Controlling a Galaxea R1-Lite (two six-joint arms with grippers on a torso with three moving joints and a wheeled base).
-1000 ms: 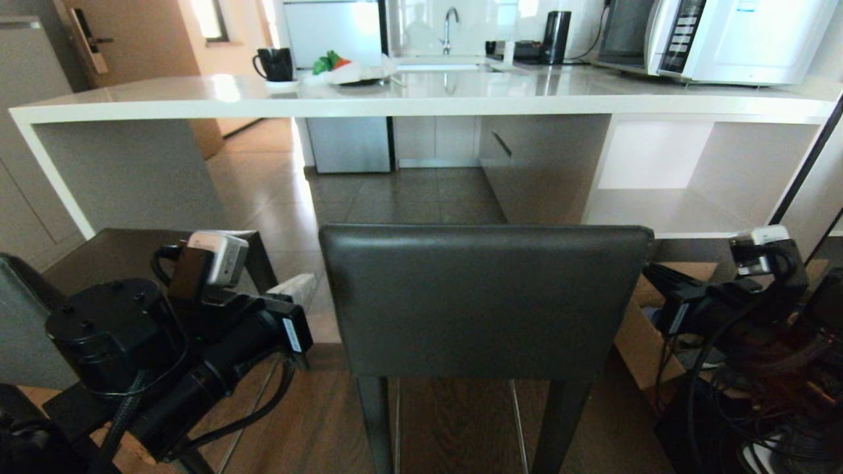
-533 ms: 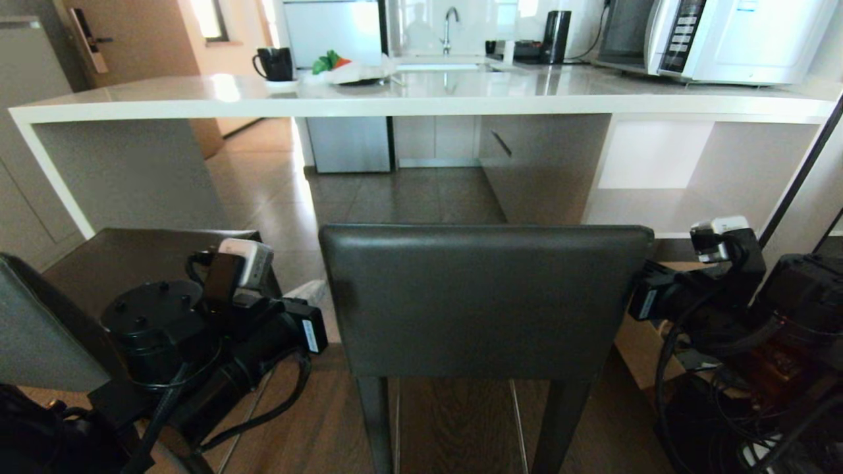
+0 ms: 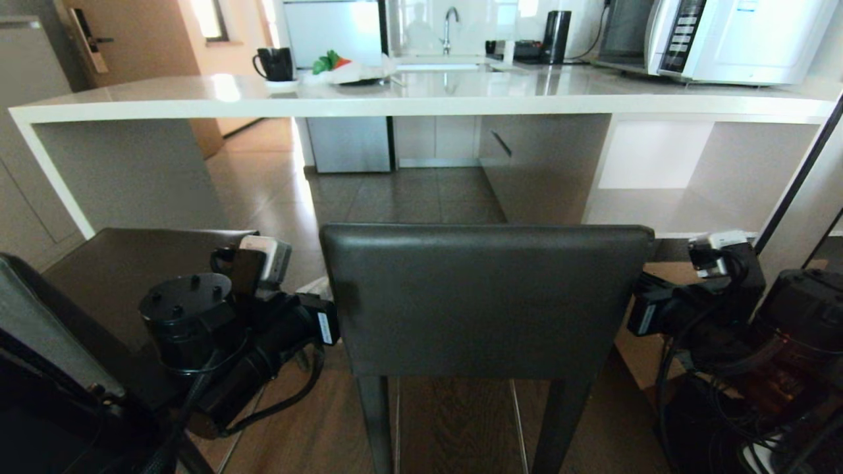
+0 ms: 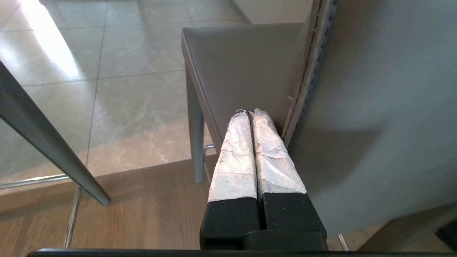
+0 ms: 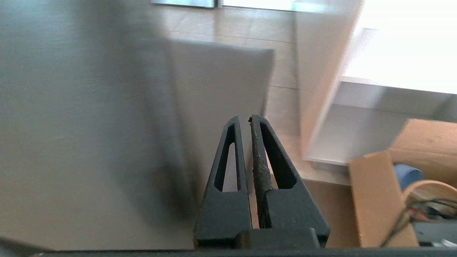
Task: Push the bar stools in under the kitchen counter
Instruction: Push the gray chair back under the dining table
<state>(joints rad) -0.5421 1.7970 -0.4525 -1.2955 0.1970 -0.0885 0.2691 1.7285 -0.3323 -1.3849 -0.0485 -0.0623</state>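
The left gripper [image 4: 250,113] has its two white-wrapped fingers [image 4: 235,153] pressed together with nothing between them, their tips lying just beside the left edge of the middle bar stool [image 3: 486,299], at the seam where its backrest meets the seat. The right gripper [image 5: 243,119] likewise has its black slotted fingers [image 5: 225,160] drawn together and empty, close beside the stool's right edge; whether either one touches the leather cannot be told. In the head view both arms reach forward at about backrest height, one on each side of the stool, wrists roughly level. This stool stands near the robot, its backrest toward the camera, well short of the kitchen counter [image 3: 421,105] on the far side. A second bar stool [image 3: 132,263] stands to the left, behind the left arm, also outside the counter. A cardboard box [image 5: 375,200] sits on the floor to the right.
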